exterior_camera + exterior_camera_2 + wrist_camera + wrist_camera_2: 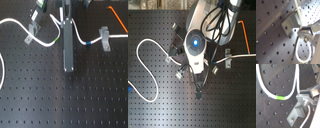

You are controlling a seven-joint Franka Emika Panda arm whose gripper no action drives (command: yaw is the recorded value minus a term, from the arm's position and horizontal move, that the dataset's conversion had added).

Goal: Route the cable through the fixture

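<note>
The black perforated breadboard [30, 100] carries everything, its matte surface dotted with a regular grid of small holes. Three small grey metal clips stand bolted to it in the first exterior view: one clip [33, 26] toward the first exterior view's left, a second partly hidden behind the arm, and a right-hand clip [105, 36] toward the first exterior view's right. A thin orange hex key runs diagonally beyond the right-hand clip, well apart from the arm.

The cable [15, 21], a smooth white cord, loops from the left clip, dips and rises toward the gripper [62, 24], then continues past a short blue band [88, 43] to the right-hand clip. Its green mark [280, 97] sits on the bend of a U-shaped loop in the second wrist view, near a folded grey metal bracket [297, 112].

In the first wrist view the cable runs down beside an angled metal clip [289, 23] and passes between the gripper's metal fingertips [303, 32], which appear closed narrowly on it.

The arm's bulky white-and-black body [195, 47] blocks much of the middle of the board in the second exterior view.
</note>
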